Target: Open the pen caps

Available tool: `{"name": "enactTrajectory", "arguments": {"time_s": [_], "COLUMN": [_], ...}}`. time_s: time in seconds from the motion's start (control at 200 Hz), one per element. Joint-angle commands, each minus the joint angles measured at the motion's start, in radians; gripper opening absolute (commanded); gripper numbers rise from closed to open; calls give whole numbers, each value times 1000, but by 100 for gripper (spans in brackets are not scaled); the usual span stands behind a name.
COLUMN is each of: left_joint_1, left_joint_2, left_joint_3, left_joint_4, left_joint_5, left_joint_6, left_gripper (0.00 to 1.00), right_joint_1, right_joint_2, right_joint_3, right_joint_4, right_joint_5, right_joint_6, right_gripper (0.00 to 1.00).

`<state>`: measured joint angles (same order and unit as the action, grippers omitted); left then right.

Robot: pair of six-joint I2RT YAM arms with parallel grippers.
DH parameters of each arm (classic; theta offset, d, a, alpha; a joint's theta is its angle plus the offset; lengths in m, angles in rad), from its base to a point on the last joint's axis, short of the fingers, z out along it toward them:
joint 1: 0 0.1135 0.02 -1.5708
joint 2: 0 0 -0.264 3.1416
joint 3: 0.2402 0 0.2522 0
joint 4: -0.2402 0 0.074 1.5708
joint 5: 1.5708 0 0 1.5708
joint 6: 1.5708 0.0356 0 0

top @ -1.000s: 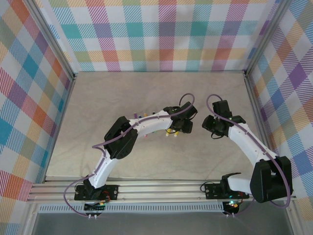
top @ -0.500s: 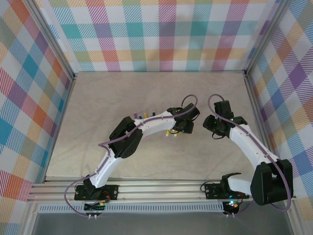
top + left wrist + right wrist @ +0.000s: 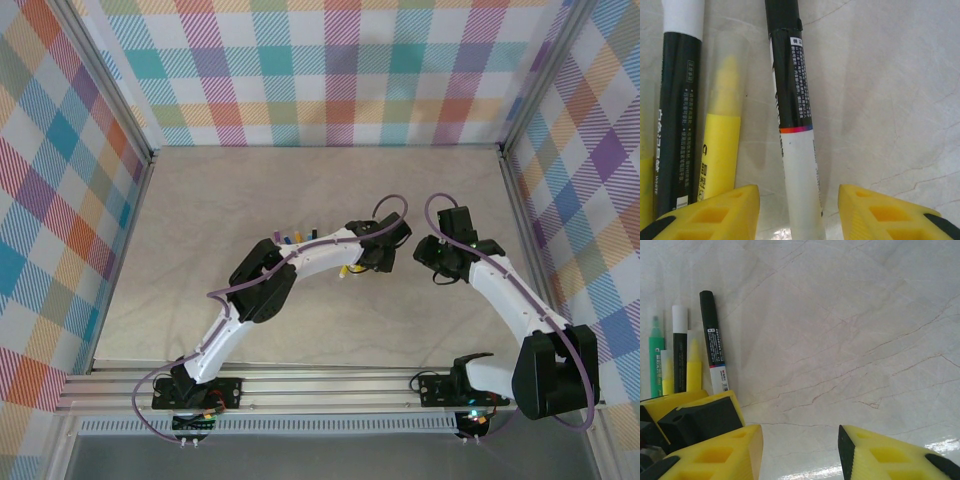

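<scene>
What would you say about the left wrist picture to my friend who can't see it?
The left gripper is open, its yellow fingers on either side of a black-and-white pen lying on a pale marbled table. Beside it lie a yellow pen under a clear cap and another black pen with a white end.

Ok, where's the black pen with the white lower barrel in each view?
Left wrist: the black pen runs top to bottom at centre, between the open fingers of the left tool.
Right wrist: upper left, rightmost in the pen row.
Top external: too small to pick out beside the left tool.
Shared landmark: the yellow pen lying just left of it in both wrist views.
</scene>
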<state>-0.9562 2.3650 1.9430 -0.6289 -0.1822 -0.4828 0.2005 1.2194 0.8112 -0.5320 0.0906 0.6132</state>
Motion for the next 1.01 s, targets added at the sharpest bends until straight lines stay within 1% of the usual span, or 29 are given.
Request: {"name": "enactTrajectory", "arguments": {"time_s": [0.0, 0.275, 0.55, 0.635, 0.67, 0.805, 0.925, 1.0], "left_joint_1": [-17, -21, -22, -21, -21, -21, -21, -21], "left_joint_2": [48, 101, 148, 151, 151, 141, 109, 59], "left_joint_3": [24, 82, 118, 117, 117, 114, 109, 80], "left_joint_4": [-53, -96, -126, -130, -132, -143, -162, -157], "left_joint_5": [-34, -88, -100, -99, -99, -104, -112, -114], "left_joint_6": [0, -3, -7, -4, -2, 8, 28, 51], "left_gripper": [46, 44, 32, 28, 25, 0, 0, 0], "right_joint_1": [-10, -16, -22, -24, -23, -24, -27, -32], "right_joint_2": [3, 12, 15, 18, 22, 39, 73, 112], "right_joint_3": [-14, -18, -16, -15, -11, -2, 10, 31], "right_joint_4": [18, 33, 40, 44, 47, 57, 86, 100], "right_joint_5": [-20, -29, -42, -51, -54, -68, -90, -116], "right_joint_6": [-13, -13, -16, -14, -13, -11, -5, 2], "right_gripper": [46, 46, 46, 46, 46, 46, 46, 46]}}
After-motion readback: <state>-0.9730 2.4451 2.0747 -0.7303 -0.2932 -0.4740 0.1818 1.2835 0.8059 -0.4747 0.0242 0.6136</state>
